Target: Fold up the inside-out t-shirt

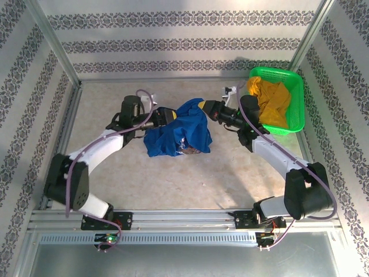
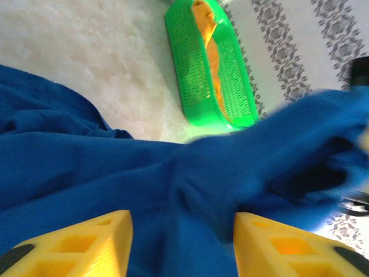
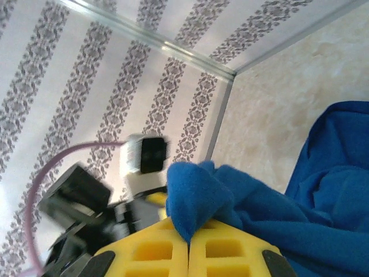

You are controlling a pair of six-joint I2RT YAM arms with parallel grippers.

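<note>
You look mid-straightening: right gripper (image 3: pixel 189 236) pinches the crumpled royal-blue cotton t-shirt (image 1: pixel 173 135) beside the green plastic basket (image 1: pixel 293 86), left gripper (image 2: pixel 181 231) spread, so regrasp a hem next.

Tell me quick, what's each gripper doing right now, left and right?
Left gripper: open, the royal-blue soft cotton t-shirt lying loose across it.
Right gripper: closed, holding a fold of that t-shirt.
</note>
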